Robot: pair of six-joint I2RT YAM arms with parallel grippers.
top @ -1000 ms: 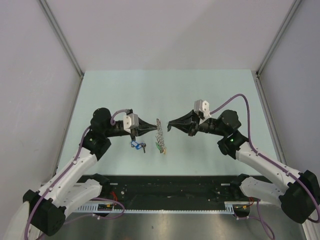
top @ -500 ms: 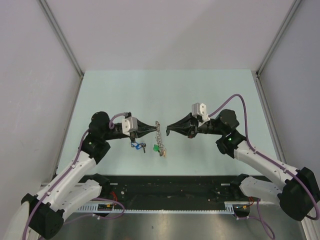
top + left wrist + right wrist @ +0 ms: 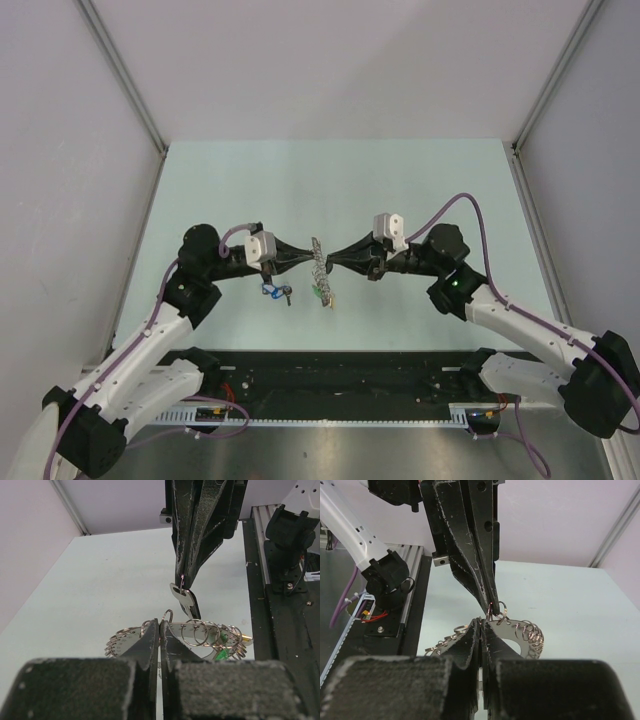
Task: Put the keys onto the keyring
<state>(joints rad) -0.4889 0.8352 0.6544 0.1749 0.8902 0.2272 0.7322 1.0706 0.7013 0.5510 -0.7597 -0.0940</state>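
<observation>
The keyring [image 3: 319, 262] is held edge-on above the bench [image 3: 400, 190] between the left end effector [image 3: 307, 260], clenched on its rim, and the right end effector [image 3: 333, 260], clenched on a silvery key [image 3: 183, 598]. The keys [image 3: 275, 291] are found on the bench, nearer the left arm.

The left claw [image 3: 160, 624] hides the near middle of the keyring [image 3: 178, 630].

Keyring [image 3: 318, 264]: grey, fringed with silvery wire rings, green tag; stood on edge, pinched by the left gripper [image 3: 308, 259].
Keys [image 3: 272, 291]: blue-tagged and black-tagged, lay together beneath that gripper, off the ring.
Third key [image 3: 184, 599]: dangled from right gripper [image 3: 183, 580] tips.
</observation>
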